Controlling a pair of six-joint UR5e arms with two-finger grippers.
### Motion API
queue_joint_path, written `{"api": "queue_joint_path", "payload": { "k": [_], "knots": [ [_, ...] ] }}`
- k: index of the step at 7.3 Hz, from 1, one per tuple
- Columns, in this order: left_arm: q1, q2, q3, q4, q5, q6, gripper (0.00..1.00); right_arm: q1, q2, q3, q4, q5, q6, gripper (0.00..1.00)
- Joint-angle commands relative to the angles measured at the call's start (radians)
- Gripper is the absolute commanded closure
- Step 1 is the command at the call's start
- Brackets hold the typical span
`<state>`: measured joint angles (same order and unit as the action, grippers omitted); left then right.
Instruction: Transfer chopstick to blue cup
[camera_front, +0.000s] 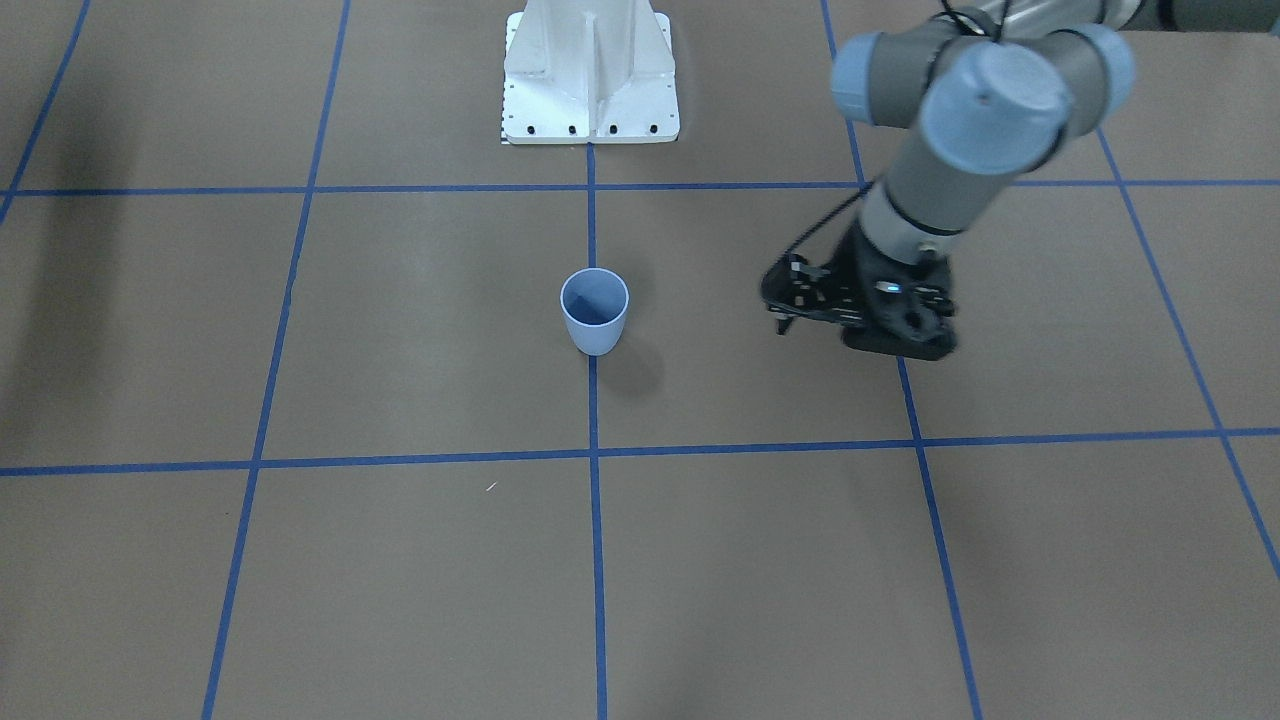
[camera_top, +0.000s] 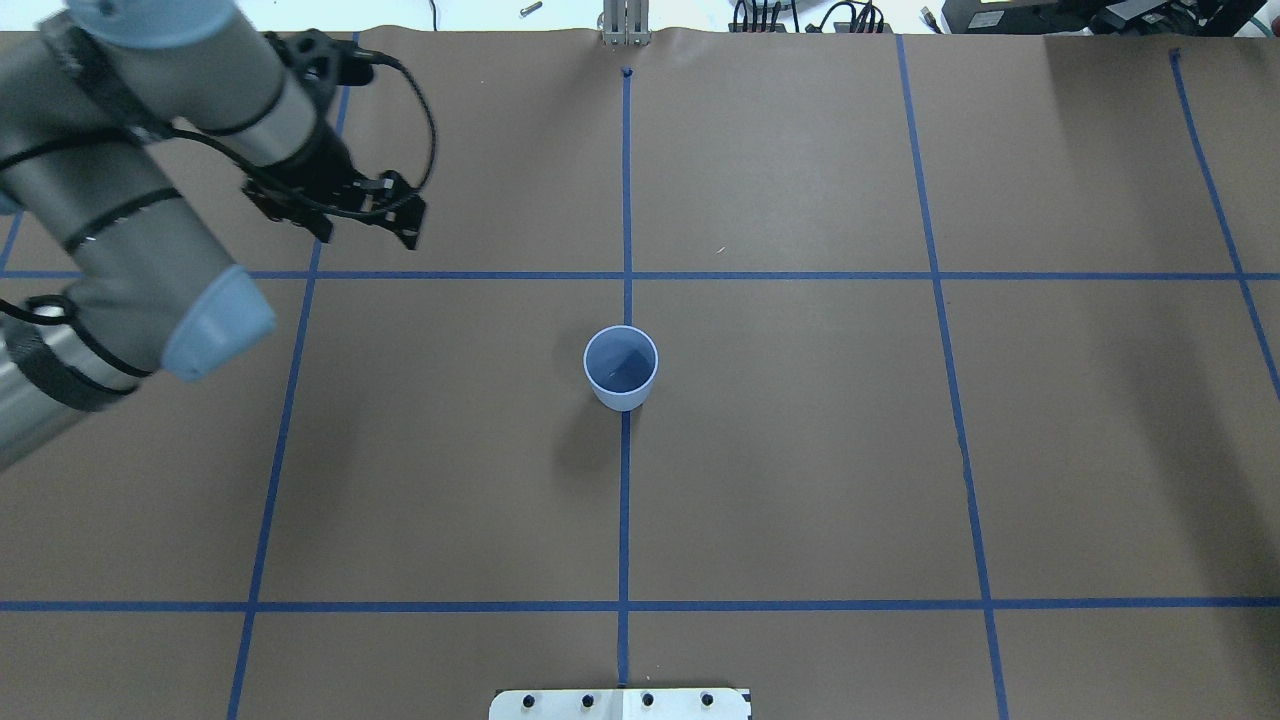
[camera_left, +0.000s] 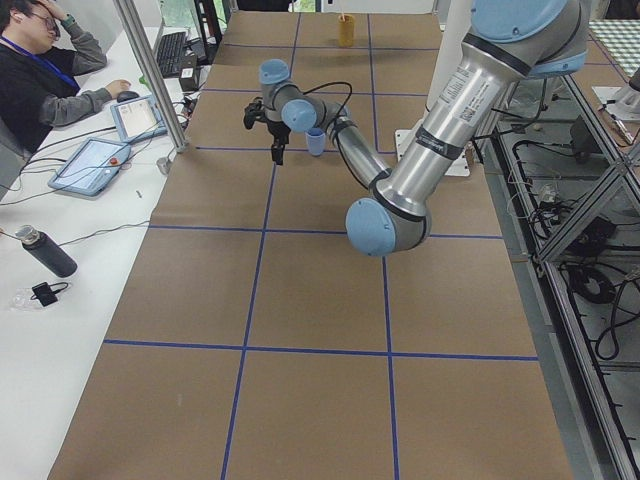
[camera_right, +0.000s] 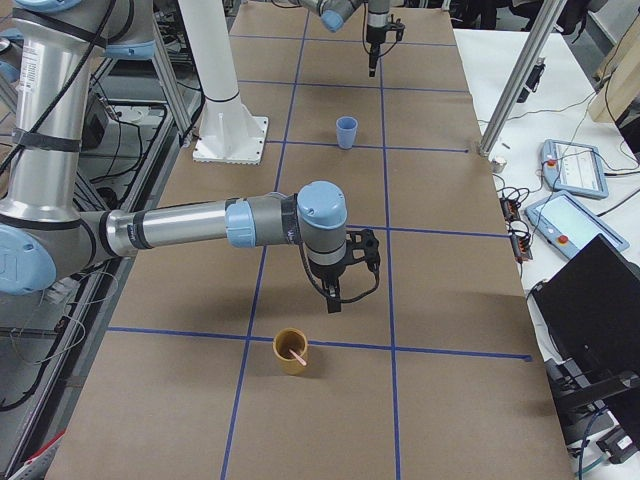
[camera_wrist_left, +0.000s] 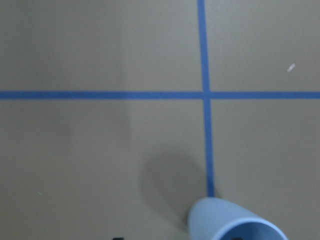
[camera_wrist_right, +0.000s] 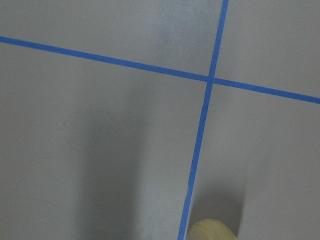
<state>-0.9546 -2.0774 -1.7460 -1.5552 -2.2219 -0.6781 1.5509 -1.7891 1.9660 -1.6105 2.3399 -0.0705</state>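
Observation:
The blue cup (camera_top: 620, 385) stands upright and empty at the table's centre, on the middle tape line; it also shows in the front view (camera_front: 594, 335) and at the bottom of the left wrist view (camera_wrist_left: 225, 220). My left gripper (camera_top: 408, 232) hangs over the table to the cup's far left, apart from it; its fingers are open and empty (camera_front: 782, 325). A pale pink chopstick (camera_right: 297, 352) leans inside a tan cup (camera_right: 289, 366) at the table's right end. My right gripper (camera_right: 335, 303) hovers just beyond that tan cup; I cannot tell whether it is open.
Blue tape lines (camera_top: 626, 500) grid the brown table cover. The white robot base (camera_front: 590, 75) stands at the near edge. The tan cup's side shows at the bottom of the right wrist view (camera_wrist_right: 212, 231). An operator's desk with tablets (camera_left: 95, 160) flanks the table.

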Motion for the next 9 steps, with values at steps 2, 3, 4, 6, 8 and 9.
{"api": "queue_joint_path", "payload": {
  "k": [2,3,4,6,8,9],
  "knots": [
    [-0.36,0.216,0.139,0.0,-0.117,0.693,0.01,0.012,-0.015,0.008,0.001,-0.023,0.061,0.0],
    [-0.475,0.241,0.24,0.0,-0.131,0.92,0.01,0.03,-0.042,0.019,0.001,-0.027,0.137,0.0],
    [-0.548,0.244,0.323,0.0,-0.13,1.063,0.01,0.055,-0.096,0.017,0.029,-0.034,0.156,0.0],
    [-0.566,0.252,0.347,-0.014,-0.131,1.097,0.01,0.081,-0.208,0.002,0.274,-0.089,0.411,0.0],
    [-0.566,0.26,0.344,-0.014,-0.131,1.095,0.01,0.08,-0.243,-0.146,0.609,-0.099,0.688,0.02],
    [-0.566,0.26,0.342,-0.014,-0.131,1.094,0.01,0.08,-0.243,-0.209,0.738,-0.118,0.784,0.03]
  ]
}}
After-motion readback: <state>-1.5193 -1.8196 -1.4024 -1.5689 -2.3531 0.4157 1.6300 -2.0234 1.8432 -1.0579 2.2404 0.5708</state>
